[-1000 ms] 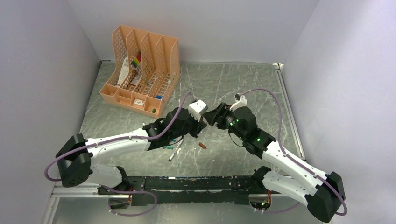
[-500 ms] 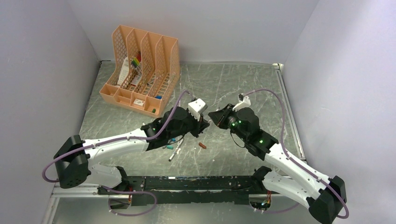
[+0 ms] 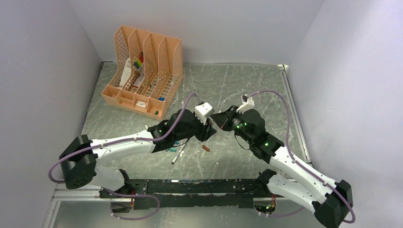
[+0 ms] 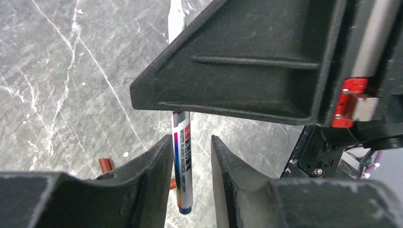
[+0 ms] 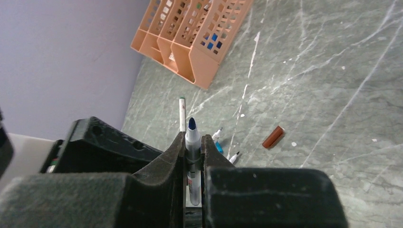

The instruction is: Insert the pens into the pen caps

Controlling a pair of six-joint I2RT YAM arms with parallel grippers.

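Observation:
A white-grey pen [image 5: 192,129] with a dark blue tip stands clamped between the fingers of my right gripper [image 5: 193,137], which is shut on it. In the left wrist view the same pen's [image 4: 183,166] lower barrel hangs between the parted fingers of my left gripper [image 4: 190,142]. That gripper is open, with a gap on the pen's right side. The two grippers meet nose to nose above the table's middle, left gripper [image 3: 208,131] and right gripper [image 3: 217,118]. A red-brown pen cap [image 5: 273,137] lies on the table [image 3: 247,90] beneath them.
Loose pens lie on the table left of the cap: a long one [image 3: 178,154], a teal-ended one [image 5: 217,136] and a white one [image 5: 182,113]. An orange desk organiser [image 3: 142,71] stands at the back left, holding coloured markers. Walls close in on both sides.
My right gripper has shut on the pen that my left gripper held. The left gripper's fingers have since parted from it. Both arms stayed close together.

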